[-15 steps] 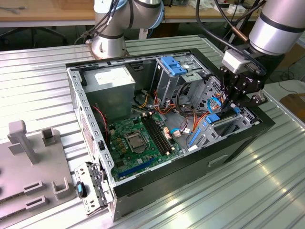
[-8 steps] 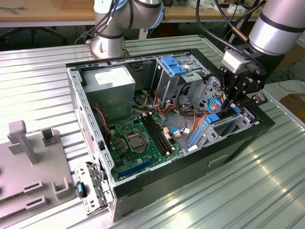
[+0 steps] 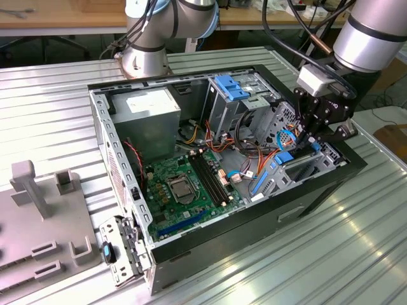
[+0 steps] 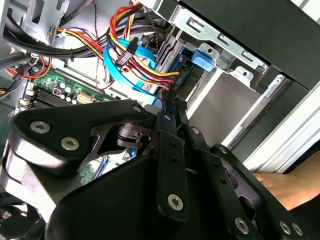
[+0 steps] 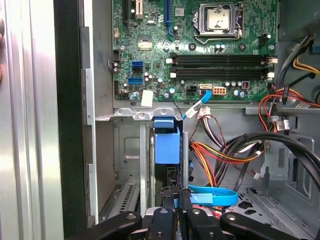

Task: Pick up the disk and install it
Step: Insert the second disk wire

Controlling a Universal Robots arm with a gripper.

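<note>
The disk [image 5: 166, 145] stands on edge in the drive bay at the case's front corner, its blue bracket facing the first wrist view and its dark body below it. In the second wrist view the disk [image 4: 189, 80] sits in the silver bay beside a blue tab. My gripper [image 5: 176, 196] has its black fingers [image 5: 169, 194] close together on the disk's near end. The gripper [image 4: 169, 106] meets the disk where coloured and blue cables run in. In the exterior view the gripper [image 3: 310, 143] reaches down into the case at that view's right.
The open computer case [image 3: 102, 127] holds a green motherboard [image 3: 184, 184], a grey power-supply box [image 3: 151, 114], a silver cage with a blue latch [image 3: 232, 89] and loose cables [image 3: 254, 165]. A grey fixture [image 3: 38, 216] lies left of it. A hand [image 4: 280, 185] shows outside the case.
</note>
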